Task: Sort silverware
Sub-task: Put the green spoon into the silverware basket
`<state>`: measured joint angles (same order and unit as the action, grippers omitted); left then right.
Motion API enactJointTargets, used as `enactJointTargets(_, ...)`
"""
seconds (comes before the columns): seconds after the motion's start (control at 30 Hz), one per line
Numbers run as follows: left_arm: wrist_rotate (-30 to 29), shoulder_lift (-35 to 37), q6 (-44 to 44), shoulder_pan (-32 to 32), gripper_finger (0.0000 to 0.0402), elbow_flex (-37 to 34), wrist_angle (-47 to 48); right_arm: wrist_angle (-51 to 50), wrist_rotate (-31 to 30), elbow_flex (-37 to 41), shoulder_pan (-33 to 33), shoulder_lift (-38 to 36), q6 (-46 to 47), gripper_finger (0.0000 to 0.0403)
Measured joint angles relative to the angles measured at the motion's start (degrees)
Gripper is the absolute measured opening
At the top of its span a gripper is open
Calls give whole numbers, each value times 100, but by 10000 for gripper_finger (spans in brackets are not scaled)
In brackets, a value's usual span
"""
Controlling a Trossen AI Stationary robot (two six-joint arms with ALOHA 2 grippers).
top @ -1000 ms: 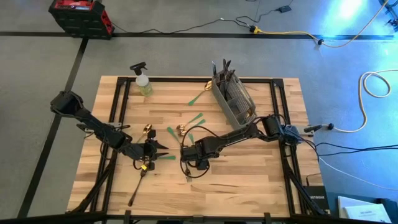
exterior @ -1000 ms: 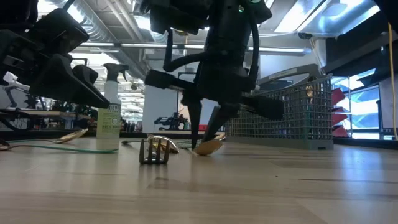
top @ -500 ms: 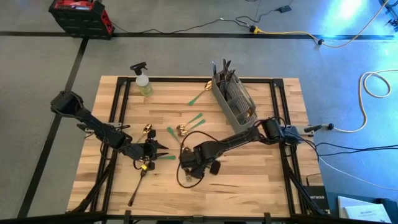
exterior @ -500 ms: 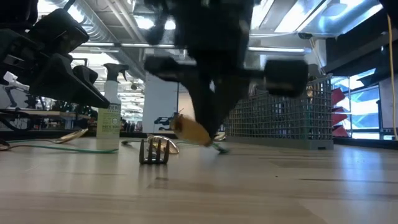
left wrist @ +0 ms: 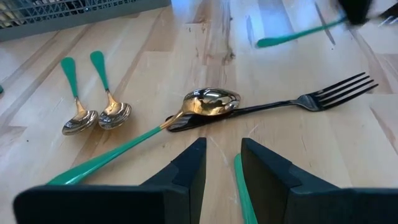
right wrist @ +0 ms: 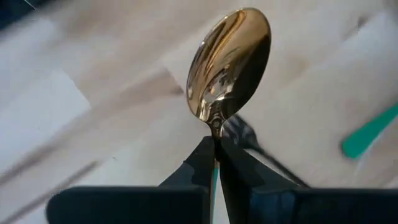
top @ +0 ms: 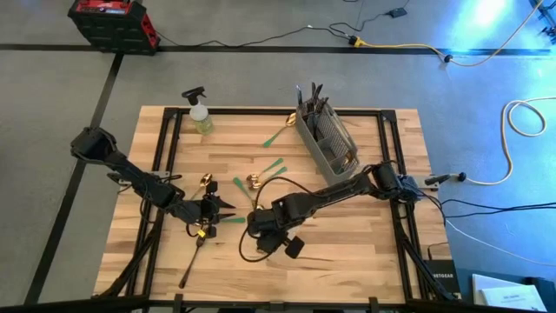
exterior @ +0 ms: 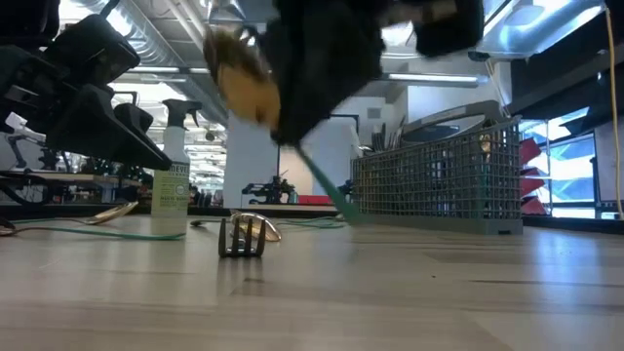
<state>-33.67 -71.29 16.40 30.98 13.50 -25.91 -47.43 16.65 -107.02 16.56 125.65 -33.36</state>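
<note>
My right gripper (top: 259, 228) is shut on a spoon with a gold bowl (right wrist: 230, 62) and a green handle (exterior: 327, 190), raised above the table's middle near the front. My left gripper (left wrist: 219, 163) rests low at the table's left middle. It is open, and the end of a green handle (left wrist: 241, 186) lies on the wood between its fingers. Just ahead of it, another green-handled gold spoon (left wrist: 210, 102) lies across a black fork (left wrist: 311, 99), and two green-handled spoons (left wrist: 96, 117) lie side by side on the table. My right gripper pinches the spoon's thin neck (right wrist: 216, 126), just below the bowl, between its two fingertips. The fingers run along the spoon, with the handle passing back between them. The bowl (exterior: 244, 73) stands high and the green handle slants down; I cannot tell whether its end touches the table.
A grey mesh caddy (top: 326, 135) with utensils upright in its far end stands at the back right of centre. A spray bottle (top: 200, 113) stands at the back left. A fork (exterior: 244, 236) lies near the table's front, and a dark utensil (top: 187, 269) lies at the front left.
My right gripper has risen from the table with the gold-bowled spoon and rolled its wrist. It has drifted a little toward the near edge. The spoon, which lay flat on the wood, is now lifted with its bowl high and its green handle trailing down.
</note>
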Motion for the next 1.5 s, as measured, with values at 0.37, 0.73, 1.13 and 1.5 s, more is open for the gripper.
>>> enactJointTargets(0.37, 66, -1, 36, 7, 86, 0, 11, 1206, -154, 1657, 85, -1699, 259, 0)
enactJointTargets(0.73, 79, 0, 15, 3, 86, 0, 3, 5574, -3417, 6468, 225, -6209, 1454, 0)
enactJointTargets(1.13, 42, 0, -7, 0, 86, 0, -26, 5468, -7672, 7969, 219, -8807, 3767, 0)
enactJointTargets(1.5, 39, 0, 13, 0, 86, 0, -24, 4212, -8127, 7980, 219, -8130, 6106, 0)
